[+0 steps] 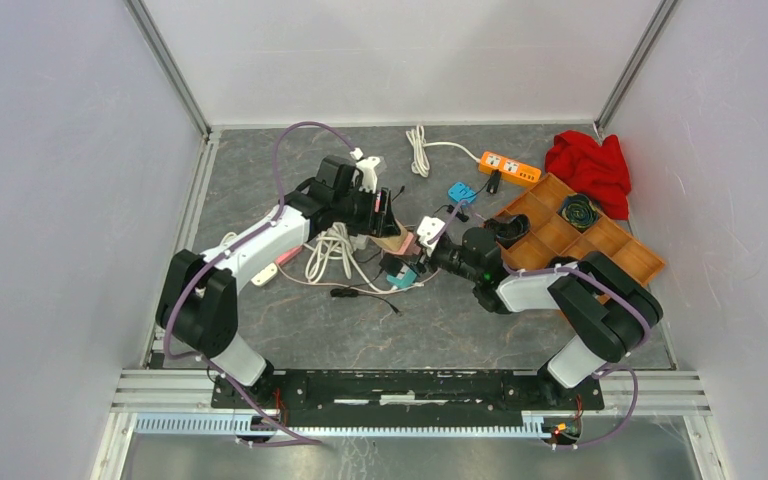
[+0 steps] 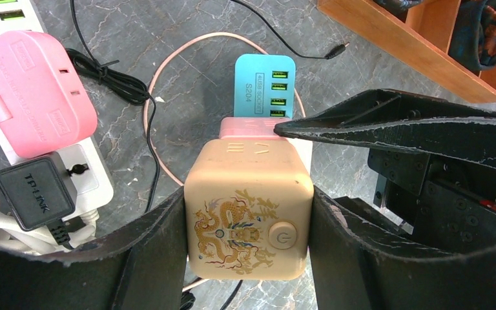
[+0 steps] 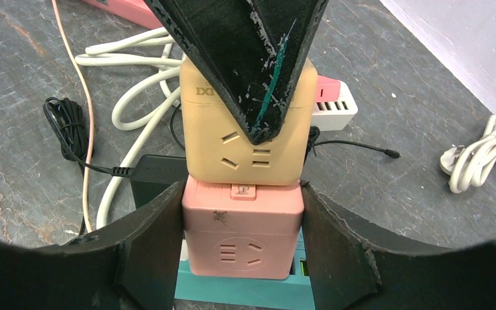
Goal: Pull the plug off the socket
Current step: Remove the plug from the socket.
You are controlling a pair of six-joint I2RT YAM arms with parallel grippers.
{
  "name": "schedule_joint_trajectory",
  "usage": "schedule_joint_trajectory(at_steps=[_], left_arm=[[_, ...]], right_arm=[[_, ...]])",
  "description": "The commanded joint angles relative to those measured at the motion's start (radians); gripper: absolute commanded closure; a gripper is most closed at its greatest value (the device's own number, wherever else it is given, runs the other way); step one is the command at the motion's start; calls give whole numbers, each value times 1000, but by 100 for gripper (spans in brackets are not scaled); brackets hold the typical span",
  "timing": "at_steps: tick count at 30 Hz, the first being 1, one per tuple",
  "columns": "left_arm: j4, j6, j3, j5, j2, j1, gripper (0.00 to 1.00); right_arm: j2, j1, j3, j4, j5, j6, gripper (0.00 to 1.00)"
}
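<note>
A tan cube socket with a gold dragon print (image 2: 248, 206) and a pink cube adapter (image 3: 242, 229) are joined face to face above the table. My left gripper (image 2: 248, 239) is shut on the tan cube's sides. My right gripper (image 3: 242, 245) is shut on the pink cube's sides. In the right wrist view the tan cube (image 3: 219, 155) sits just beyond the pink one, partly hidden by a left finger (image 3: 245, 51). In the top view both grippers meet mid-table, the left (image 1: 388, 215) and the right (image 1: 430, 255). The plug pins are hidden.
A teal USB hub (image 2: 265, 84) lies under the cubes. A white power strip with a pink adapter (image 2: 32, 90) and a black adapter (image 2: 35, 190) lies left. White cables (image 1: 332, 250), a wooden tray (image 1: 600, 250), an orange strip (image 1: 508, 165) and a red cloth (image 1: 590, 165) surround.
</note>
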Motion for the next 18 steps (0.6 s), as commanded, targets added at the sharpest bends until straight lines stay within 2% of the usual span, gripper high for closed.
schedule_joint_trajectory(at_steps=[1, 11, 18], left_arm=[[20, -69, -7, 43, -91, 0, 98], [59, -67, -31, 23, -146, 14, 98], [106, -96, -53, 59, -156, 36, 98]], right_arm=[[-17, -38, -50, 7, -34, -21, 100], [8, -46, -85, 31, -64, -64, 100], [16, -48, -89, 23, -68, -87, 100]])
